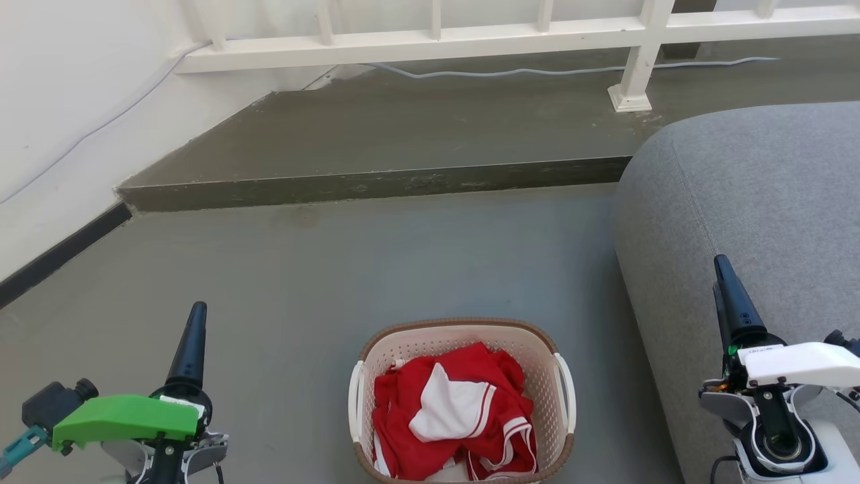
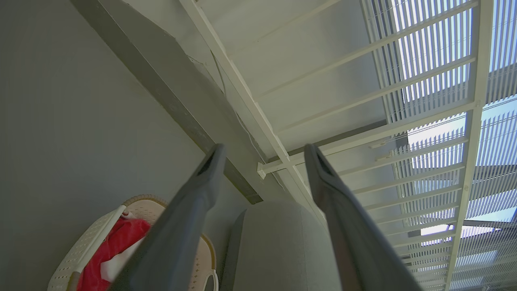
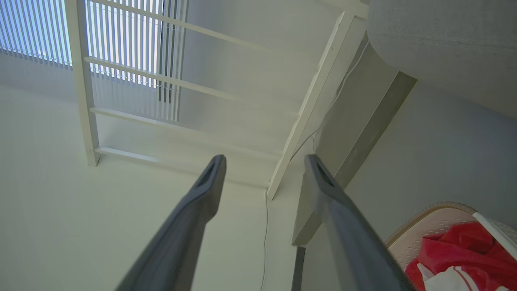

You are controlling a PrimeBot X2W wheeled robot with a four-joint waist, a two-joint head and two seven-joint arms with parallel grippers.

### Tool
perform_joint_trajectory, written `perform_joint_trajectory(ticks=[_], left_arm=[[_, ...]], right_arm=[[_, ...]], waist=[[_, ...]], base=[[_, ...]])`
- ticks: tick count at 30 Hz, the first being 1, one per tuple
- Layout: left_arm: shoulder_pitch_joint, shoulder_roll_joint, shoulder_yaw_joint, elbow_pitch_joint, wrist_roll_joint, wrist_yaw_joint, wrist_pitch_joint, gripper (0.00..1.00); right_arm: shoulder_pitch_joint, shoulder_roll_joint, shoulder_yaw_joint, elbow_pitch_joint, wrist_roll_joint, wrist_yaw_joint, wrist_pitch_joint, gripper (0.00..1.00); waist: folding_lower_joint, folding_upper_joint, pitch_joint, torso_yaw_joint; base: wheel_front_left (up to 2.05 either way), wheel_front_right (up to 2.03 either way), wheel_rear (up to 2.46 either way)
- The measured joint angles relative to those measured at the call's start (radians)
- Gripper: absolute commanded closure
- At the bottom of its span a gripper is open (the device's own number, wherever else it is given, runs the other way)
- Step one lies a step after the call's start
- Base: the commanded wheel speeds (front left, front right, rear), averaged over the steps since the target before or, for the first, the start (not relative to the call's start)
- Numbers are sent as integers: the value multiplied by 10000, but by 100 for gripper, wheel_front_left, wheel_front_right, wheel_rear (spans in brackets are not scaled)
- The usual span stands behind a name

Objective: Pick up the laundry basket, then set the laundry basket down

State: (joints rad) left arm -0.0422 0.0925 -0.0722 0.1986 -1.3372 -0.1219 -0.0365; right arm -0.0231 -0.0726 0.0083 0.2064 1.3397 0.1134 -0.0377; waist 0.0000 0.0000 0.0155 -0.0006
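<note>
The laundry basket (image 1: 537,349), cream-white and perforated with a brown rim band and white side handles, stands on the grey floor at the bottom centre of the head view. Red and white clothes (image 1: 453,410) lie in it. My left gripper (image 1: 195,319) hovers to the basket's left, well apart from it. In the left wrist view the left gripper (image 2: 262,151) is open and empty, with the laundry basket (image 2: 87,246) at lower left. My right gripper (image 1: 724,272) is beside the sofa, right of the basket. It stands open and empty (image 3: 264,161), the laundry basket (image 3: 436,222) at lower right.
A grey sofa (image 1: 752,202) rises close to the basket's right side. A raised concrete step (image 1: 376,181) crosses the floor behind it, with a white railing (image 1: 430,44) and a cable beyond. A white wall (image 1: 60,101) with dark skirting runs along the left.
</note>
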Motion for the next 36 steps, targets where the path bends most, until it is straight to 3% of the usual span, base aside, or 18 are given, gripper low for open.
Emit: perform_joint_trajectory(ticks=[6,17,36], left_arm=[[-16,259,-314,-94,771,0,-190,0],[-320,516,-759,-127,3131,0,-546,0],[-441,608,-1254,-295,6834,341,-1231,0]], right_arm=[[-121,-215,245,-13,-915,4,-161,0],[-326,-604,828,-100,-3377,-125,-571,0],[-593,-834,2000,-159,-6984,-1066,-1198,0]], waist=[[0,0,20,-16],[0,0,56,53],[0,0,111,62]], base=[[0,0,0],[0,0,0],[0,0,0]])
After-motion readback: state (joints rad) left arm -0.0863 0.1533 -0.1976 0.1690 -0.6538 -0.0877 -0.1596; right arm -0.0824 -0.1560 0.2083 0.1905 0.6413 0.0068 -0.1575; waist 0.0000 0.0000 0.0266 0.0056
